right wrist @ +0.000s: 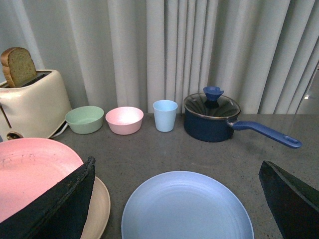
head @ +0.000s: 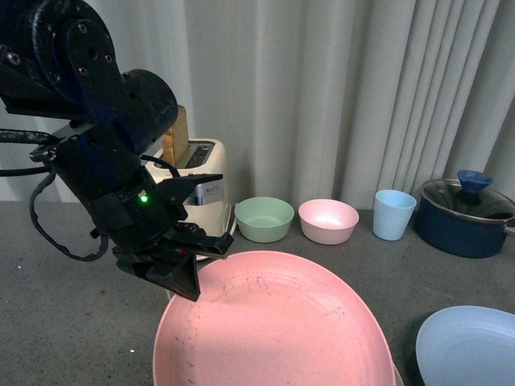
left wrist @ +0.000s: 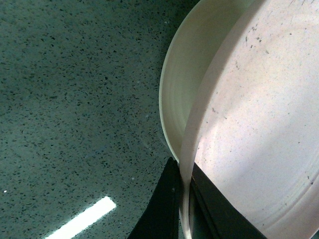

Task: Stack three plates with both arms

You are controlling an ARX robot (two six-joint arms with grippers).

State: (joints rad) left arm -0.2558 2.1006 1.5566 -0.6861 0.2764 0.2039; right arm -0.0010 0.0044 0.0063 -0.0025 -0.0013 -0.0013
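Grey speckled desk (head: 48, 322), pale pleated curtains (head: 322, 80) behind. Along the far edge sit a cream toaster (head: 205, 189) with a bread slice, a small green bowl (head: 264, 219), a small pink bowl (head: 328, 221), a light blue cup (head: 394, 214) and a dark blue lidded pot (head: 463, 217).

Your left pincer (head: 199, 264) is clamped on the rim of the large pink round plate (head: 273, 322). It holds that plate over the large cream-beige round plate (left wrist: 174, 74) at the near centre, off-centre. I cannot tell whether the two touch.

The large light blue round plate (right wrist: 187, 209) lies flat on the near right, apart from both. Your right pincer (right wrist: 177, 164) hangs above it, spread wide and empty.

Likely step: setting pink onto cream. Next you'd need to centre it, lower it flat and let go. After that, take the blue plate by its rim with the right arm.
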